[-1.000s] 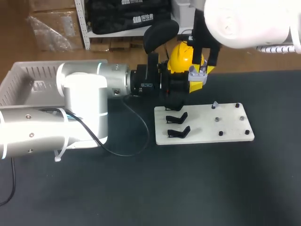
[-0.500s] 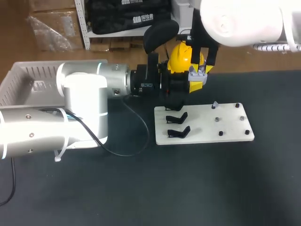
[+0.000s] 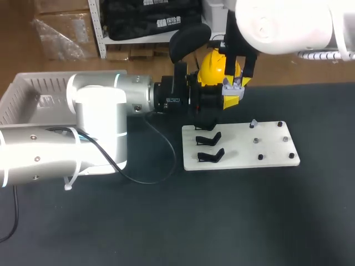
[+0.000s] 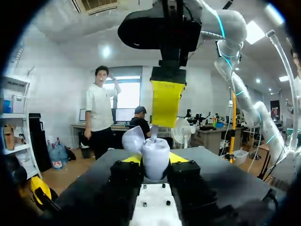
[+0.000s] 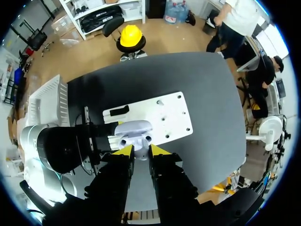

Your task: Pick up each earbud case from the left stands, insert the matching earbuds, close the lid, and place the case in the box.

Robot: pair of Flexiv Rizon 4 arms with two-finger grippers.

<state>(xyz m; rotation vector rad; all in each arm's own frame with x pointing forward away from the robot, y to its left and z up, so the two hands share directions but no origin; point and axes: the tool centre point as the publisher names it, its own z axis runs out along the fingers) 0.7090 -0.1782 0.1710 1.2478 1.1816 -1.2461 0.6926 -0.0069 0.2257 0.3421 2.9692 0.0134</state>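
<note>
An open pale lavender earbud case [image 4: 156, 160] sits between the yellow tips of my left gripper [image 4: 155, 159], which is shut on it, lid [image 4: 133, 138] tipped back. In the head view the case [image 3: 233, 86] hangs above the table's far edge, behind the white stand board [image 3: 272, 147]. My right gripper [image 5: 141, 150] points straight down onto the case [image 5: 134, 131], shut on a small white earbud [image 5: 140, 153] just above the case's two sockets. From the left wrist view the earbud's stem [image 4: 154, 133] touches the case's opening under the right gripper's yellow finger [image 4: 167, 101].
Two black stands [image 3: 209, 147] stand empty on the board's left part; small pegs [image 3: 272, 141] dot its right part, one with a pale piece [image 3: 253, 123]. A white basket [image 3: 30, 91] sits at the table's left, behind my left arm. A black cable [image 3: 150, 166] loops beside the board.
My right arm's upper part has shifted slightly to the left. Both grippers, the case and the earbud keep their places.
</note>
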